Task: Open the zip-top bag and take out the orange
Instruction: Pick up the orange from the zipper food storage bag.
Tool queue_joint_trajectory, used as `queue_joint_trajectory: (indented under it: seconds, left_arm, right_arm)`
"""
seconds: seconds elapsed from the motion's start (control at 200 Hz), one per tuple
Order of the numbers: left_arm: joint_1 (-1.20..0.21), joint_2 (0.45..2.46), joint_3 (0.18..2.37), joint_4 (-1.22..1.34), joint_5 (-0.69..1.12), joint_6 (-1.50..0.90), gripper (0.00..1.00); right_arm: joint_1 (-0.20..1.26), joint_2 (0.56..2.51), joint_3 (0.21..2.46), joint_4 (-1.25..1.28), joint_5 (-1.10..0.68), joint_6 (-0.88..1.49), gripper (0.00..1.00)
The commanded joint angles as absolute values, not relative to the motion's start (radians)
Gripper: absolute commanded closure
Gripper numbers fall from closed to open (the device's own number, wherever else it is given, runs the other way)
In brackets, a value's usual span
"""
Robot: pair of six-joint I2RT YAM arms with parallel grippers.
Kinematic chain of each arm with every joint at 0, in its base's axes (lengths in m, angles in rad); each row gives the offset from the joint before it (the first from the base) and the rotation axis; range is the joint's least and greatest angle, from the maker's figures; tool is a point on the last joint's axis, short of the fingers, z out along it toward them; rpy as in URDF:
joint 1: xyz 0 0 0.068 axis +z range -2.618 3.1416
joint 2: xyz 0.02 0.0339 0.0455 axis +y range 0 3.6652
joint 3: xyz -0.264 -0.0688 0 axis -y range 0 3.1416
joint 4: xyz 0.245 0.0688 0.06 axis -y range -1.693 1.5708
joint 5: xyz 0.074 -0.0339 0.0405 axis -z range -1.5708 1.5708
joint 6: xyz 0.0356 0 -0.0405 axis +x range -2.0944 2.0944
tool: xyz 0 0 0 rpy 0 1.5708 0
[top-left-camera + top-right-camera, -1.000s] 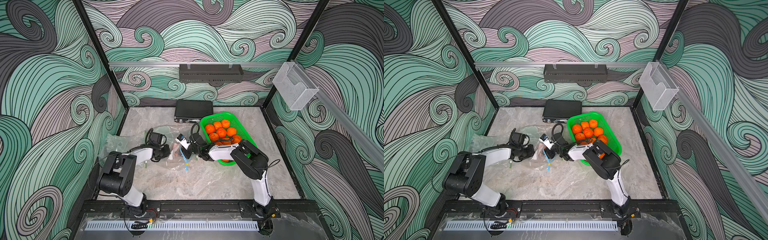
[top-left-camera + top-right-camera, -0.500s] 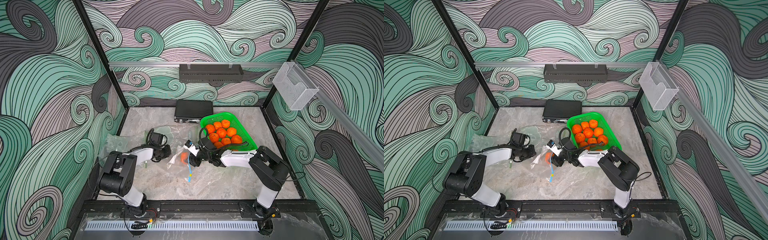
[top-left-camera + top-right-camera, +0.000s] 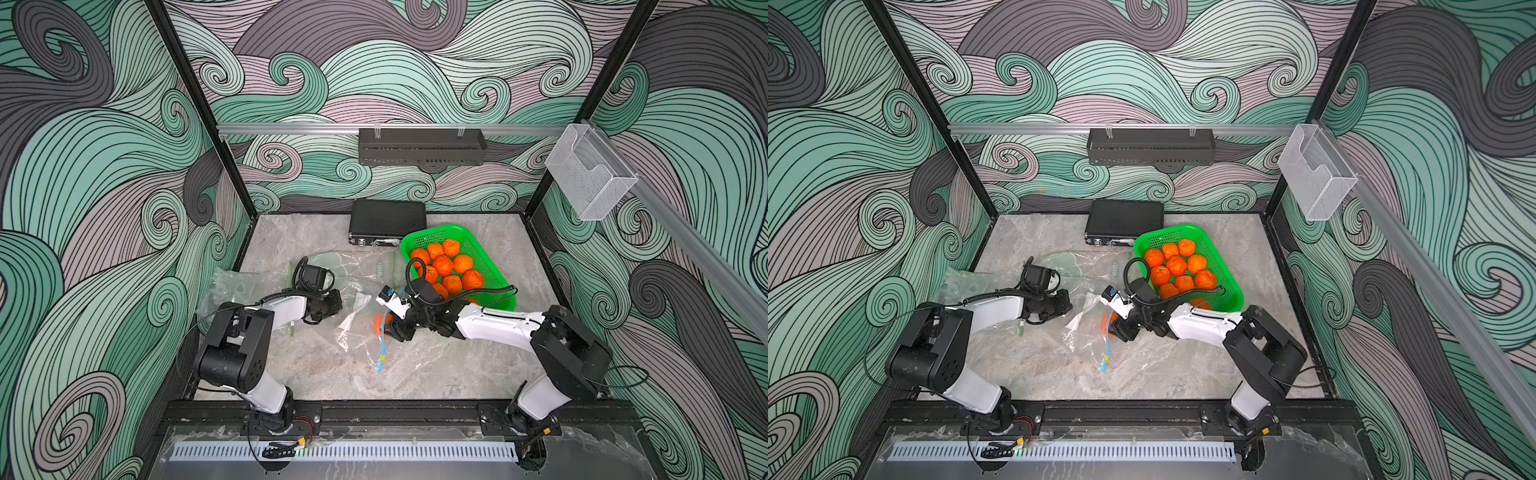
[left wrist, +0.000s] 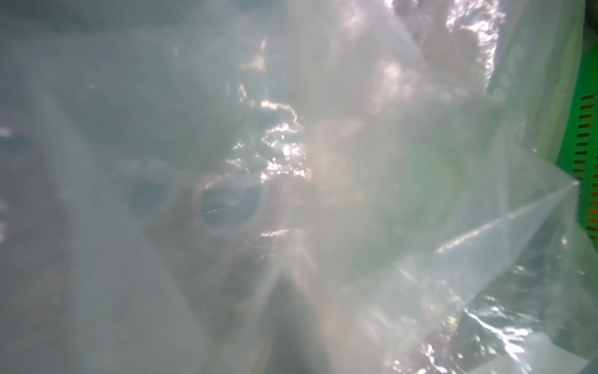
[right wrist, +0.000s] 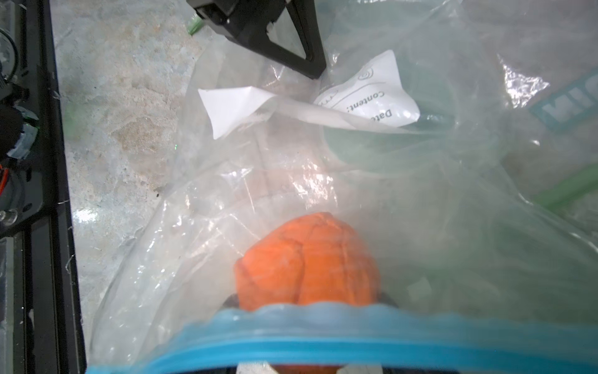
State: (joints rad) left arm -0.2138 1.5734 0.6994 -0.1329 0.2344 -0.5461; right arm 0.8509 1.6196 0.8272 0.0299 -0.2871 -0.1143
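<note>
Two grippers work one zip-top bag (image 3: 358,332) mid-table: left gripper (image 3: 335,302), fingers closed, pinches its film; right gripper (image 3: 387,328) reaches through the blue-zippered mouth, fingers clasping the orange (image 5: 307,262) just inside, near the green basket (image 3: 440,229).

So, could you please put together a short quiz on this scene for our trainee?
1. True or false: the orange at the right claw lies on the bare table, outside the zip-top bag.
2. What colour is the bag's zip strip? A red, B blue, C black.
3. Fill in: the loose oranges sit in a green ____.
Key: 1 false; 2 B; 3 basket.
</note>
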Motion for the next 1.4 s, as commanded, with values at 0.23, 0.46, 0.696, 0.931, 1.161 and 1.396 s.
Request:
queue_joint_trajectory:
  seconds: [0.23, 0.46, 0.696, 0.931, 1.161, 1.396]
  left_arm:
    - [-0.212, 1.600, 0.686, -0.209, 0.193, -0.538, 1.00]
    - [-0.213, 1.602, 0.687, -0.207, 0.197, -0.537, 1.00]
    - [-0.212, 1.602, 0.688, -0.207, 0.196, -0.537, 1.00]
    - [-0.212, 1.605, 0.689, -0.208, 0.198, -0.537, 1.00]
    - [-0.212, 1.603, 0.691, -0.209, 0.196, -0.537, 1.00]
    - [-0.213, 1.601, 0.690, -0.210, 0.195, -0.537, 1.00]
  right_arm:
    - [0.898, 1.624, 0.775, -0.017, -0.169, -0.044, 0.32]
    - [0.900, 1.641, 0.775, 0.003, -0.147, -0.046, 0.25]
    - [0.900, 1.686, 0.818, 0.000, -0.158, -0.053, 0.27]
    - [0.900, 1.632, 0.816, -0.023, -0.174, -0.026, 0.40]
    - [0.900, 1.488, 0.808, -0.148, -0.149, 0.008, 0.43]
    - [0.899, 1.351, 0.806, -0.309, -0.099, 0.058, 0.45]
